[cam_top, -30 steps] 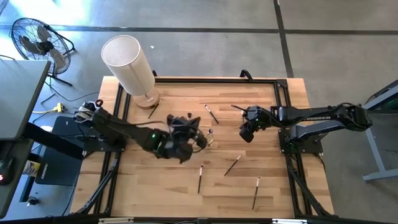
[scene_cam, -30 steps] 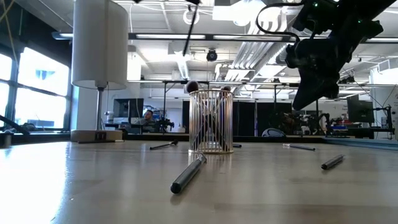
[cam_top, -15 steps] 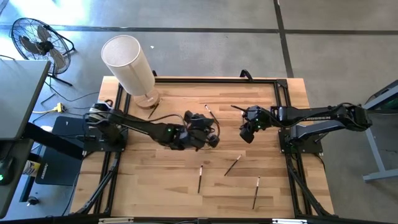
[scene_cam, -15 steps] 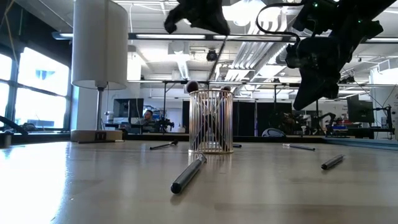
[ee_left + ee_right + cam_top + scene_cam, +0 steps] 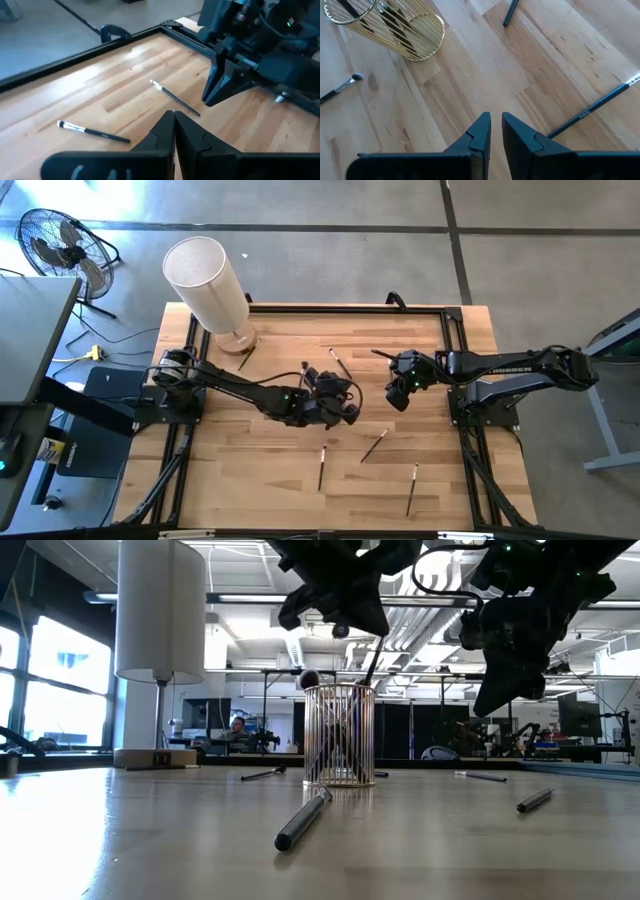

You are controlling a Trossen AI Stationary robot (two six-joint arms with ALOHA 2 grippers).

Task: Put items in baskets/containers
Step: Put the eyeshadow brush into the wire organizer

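A gold wire cup (image 5: 339,735) stands upright mid-table with a few brushes in it. My left gripper (image 5: 335,585) hangs right over the cup and is shut on a thin dark brush (image 5: 371,662). In the high view my left gripper (image 5: 335,402) covers the cup. My right gripper (image 5: 400,393) hovers to the cup's right, its fingers (image 5: 485,125) nearly together and holding nothing. Loose brushes lie flat on the wood, at the far side (image 5: 340,363) and on the near side (image 5: 373,445) (image 5: 321,468) (image 5: 412,488). My left gripper pinches the brush between its two shut fingers (image 5: 170,125), pointing more sideways than down. The gripper hides the place of contact. The brush's shaft (image 5: 374,652) hangs slanted below the fingers, and its lower end (image 5: 362,683) reaches the cup's rim.
A big white cylinder (image 5: 210,280) on a base stands at the far left corner, with a brush (image 5: 245,358) beside it. In the low view a brush (image 5: 303,818) lies in front of the cup. A black frame (image 5: 455,350) borders the table.
My left gripper has gone toward the table's right edge until it is over the cup, then come down. It has stayed shut on the brush. The brush has come along hanging below it, and its lower end now meets the cup's rim.
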